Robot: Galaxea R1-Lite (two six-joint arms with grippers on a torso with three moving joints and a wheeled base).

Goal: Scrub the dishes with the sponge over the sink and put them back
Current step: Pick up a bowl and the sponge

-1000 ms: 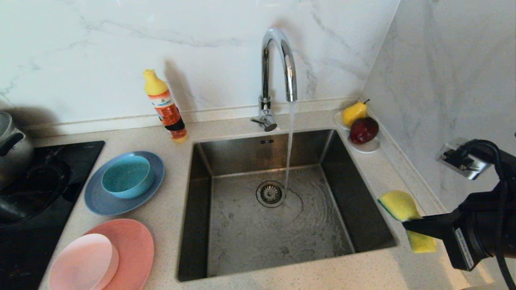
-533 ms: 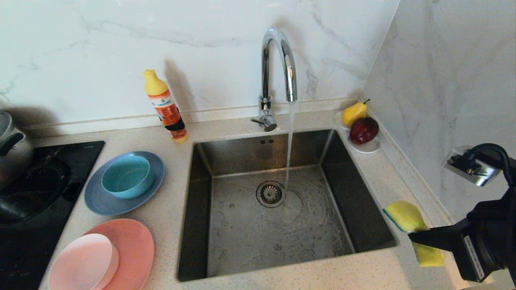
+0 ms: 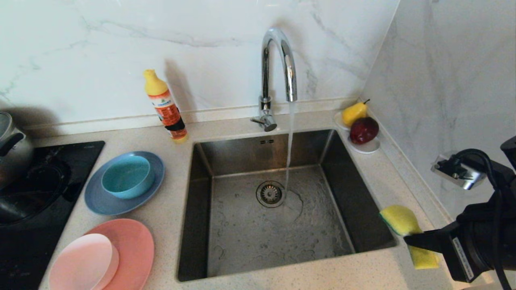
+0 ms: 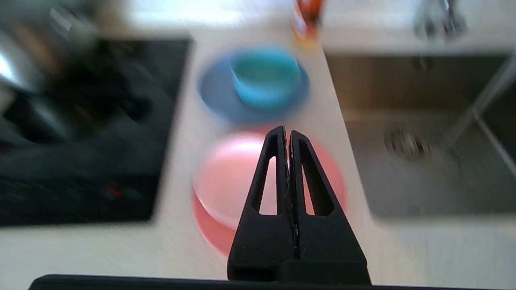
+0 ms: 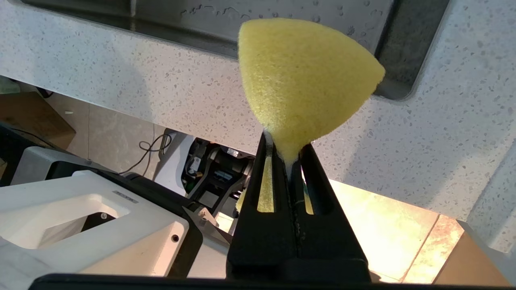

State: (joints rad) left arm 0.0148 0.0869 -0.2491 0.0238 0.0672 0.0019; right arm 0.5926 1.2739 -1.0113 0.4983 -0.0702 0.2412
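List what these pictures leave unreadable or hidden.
- Head view: the pale pink bowl and salmon plate run off the bottom edge; the steel pot off the left.
- Head view: the bottle label is too small to read.
- Right wrist view: the right gripper hides the sponge middle.
- Left wrist view: blur hides the dishes' surfaces.

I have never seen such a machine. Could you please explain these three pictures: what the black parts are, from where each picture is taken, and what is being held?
It is a two-armed robot at a kitchen sink. One camera sits on its head; one sits on each wrist, behind the black fingers. The right gripper, beside the sink, is shut on a yellow sponge. The left gripper is shut and empty, above the pink dishes. On the counter: a teal bowl on a blue plate, a soap bottle, fruit. The tap runs.
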